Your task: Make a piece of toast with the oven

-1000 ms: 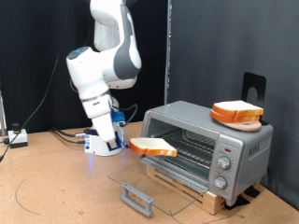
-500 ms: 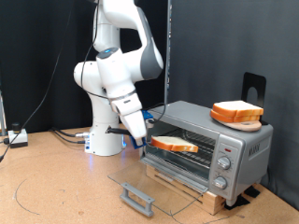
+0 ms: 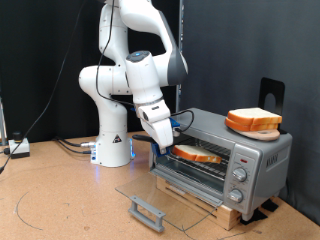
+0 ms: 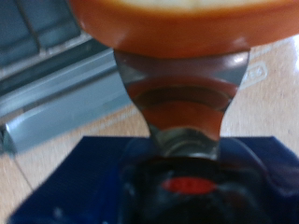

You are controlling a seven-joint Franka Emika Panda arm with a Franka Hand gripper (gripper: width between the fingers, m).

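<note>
Exterior view: my arm (image 3: 130,85) reaches from the exterior view's left toward the oven (image 3: 222,158), whose glass door (image 3: 165,205) lies folded down over the tabletop (image 3: 60,205). A pile of bread (image 3: 253,121) rests on the oven's top. My pincer (image 3: 167,143) is clenched on a spatula carrying the piece of toast (image 3: 198,154), which sits partly inside the oven opening.

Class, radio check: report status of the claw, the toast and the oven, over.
Claw at oven mouth, shut on spatula under piece of toast. Toast partly inside, above the wire rack. Glass door folded down open. Pile of bread on oven top, clear of path.
</note>
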